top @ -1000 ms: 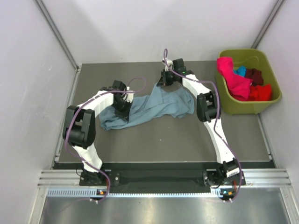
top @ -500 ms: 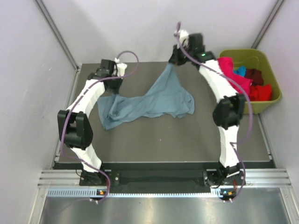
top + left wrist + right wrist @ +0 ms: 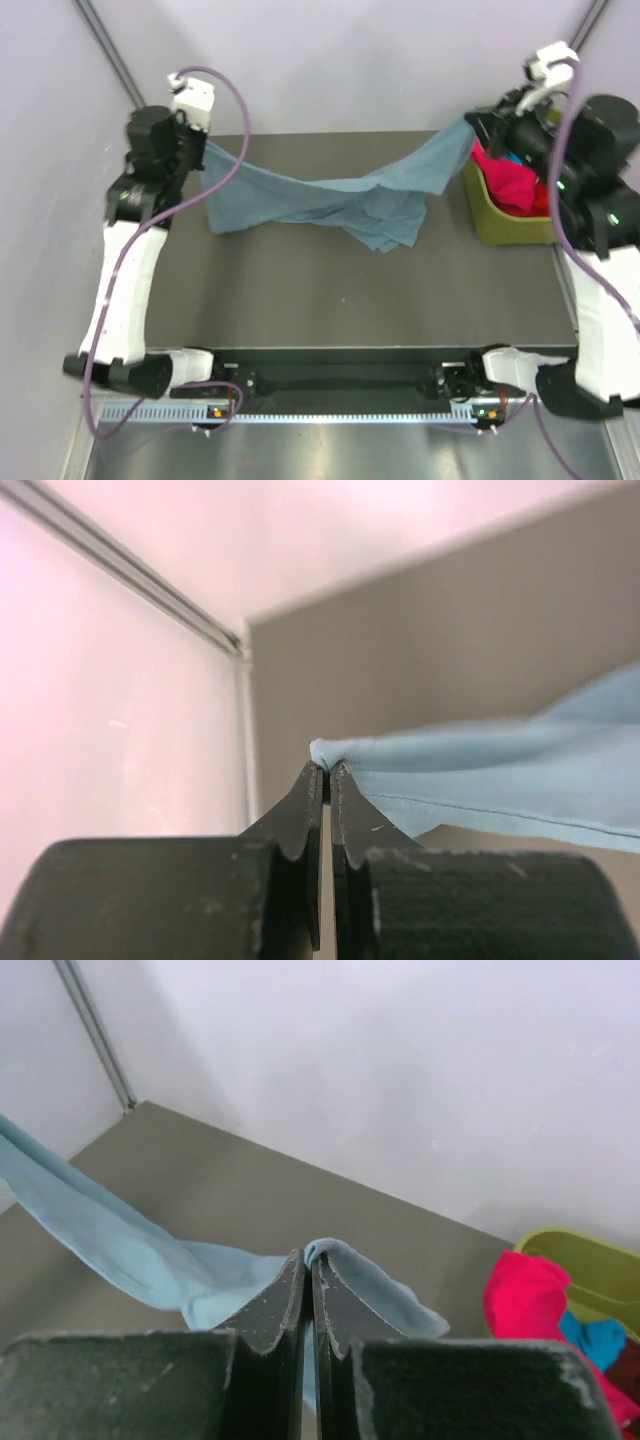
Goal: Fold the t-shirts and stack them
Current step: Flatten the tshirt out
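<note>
The grey-blue t-shirt (image 3: pixel 330 195) is held stretched in the air across the far part of the table (image 3: pixel 350 300), sagging in the middle. Its left end is pinched between the tightly closed fingers of the left gripper (image 3: pixel 327 772) at the far left. Its right end is pinched likewise by the right gripper (image 3: pixel 308 1258) at the far right, just beside the olive bin (image 3: pixel 500 228), in which a pink t-shirt (image 3: pixel 505 178) is piled with others.
</note>
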Robot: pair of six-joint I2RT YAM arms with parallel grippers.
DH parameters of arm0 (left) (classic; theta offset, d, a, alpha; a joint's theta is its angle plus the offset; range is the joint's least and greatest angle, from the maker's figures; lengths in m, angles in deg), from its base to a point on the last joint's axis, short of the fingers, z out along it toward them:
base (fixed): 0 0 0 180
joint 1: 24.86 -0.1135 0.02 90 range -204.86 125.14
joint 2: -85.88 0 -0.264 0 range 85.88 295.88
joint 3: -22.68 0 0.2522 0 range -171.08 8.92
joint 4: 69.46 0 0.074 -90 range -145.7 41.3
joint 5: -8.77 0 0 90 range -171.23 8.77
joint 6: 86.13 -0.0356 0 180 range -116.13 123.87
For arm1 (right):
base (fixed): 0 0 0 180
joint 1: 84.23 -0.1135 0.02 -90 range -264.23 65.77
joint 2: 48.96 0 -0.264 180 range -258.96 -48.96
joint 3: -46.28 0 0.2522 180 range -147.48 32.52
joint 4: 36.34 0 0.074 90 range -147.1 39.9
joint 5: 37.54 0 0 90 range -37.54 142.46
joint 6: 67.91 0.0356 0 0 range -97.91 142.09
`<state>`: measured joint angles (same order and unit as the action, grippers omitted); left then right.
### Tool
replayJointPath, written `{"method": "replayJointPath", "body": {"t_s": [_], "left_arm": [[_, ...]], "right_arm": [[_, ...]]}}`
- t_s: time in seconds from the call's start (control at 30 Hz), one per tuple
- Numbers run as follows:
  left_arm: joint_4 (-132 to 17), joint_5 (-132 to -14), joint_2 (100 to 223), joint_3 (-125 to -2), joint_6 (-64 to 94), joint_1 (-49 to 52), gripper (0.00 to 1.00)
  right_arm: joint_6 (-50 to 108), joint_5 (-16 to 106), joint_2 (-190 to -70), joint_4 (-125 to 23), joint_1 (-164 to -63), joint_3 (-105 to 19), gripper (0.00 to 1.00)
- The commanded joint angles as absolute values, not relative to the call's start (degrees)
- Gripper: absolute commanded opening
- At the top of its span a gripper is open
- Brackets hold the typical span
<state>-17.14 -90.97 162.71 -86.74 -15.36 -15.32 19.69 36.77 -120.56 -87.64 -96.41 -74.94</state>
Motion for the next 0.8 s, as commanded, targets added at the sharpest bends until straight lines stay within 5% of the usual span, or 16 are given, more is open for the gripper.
{"method": "replayJointPath", "body": {"t_s": [0.0,0.37,0.63,0.77], "left_arm": [[-14.76,-91.26,154.36,-93.20,-15.90,-15.01,0.00],[-4.81,-83.52,141.61,-109.54,-16.79,-15.10,0.00],[-8.85,-86.93,140.89,-111.23,-19.51,-15.63,0.00],[-17.62,-90.96,141.07,-101.60,-23.10,-15.63,0.00]], "right_arm": [[21.11,38.39,-111.74,-93.49,-96.18,-75.76,0.00],[18.83,42.70,-92.56,-98.44,-89.25,-84.88,0.00],[19.19,47.26,-97.03,-94.59,-85.55,-96.68,0.00],[18.40,50.43,-99.94,-87.47,-85.55,-94.14,0.00]]}}
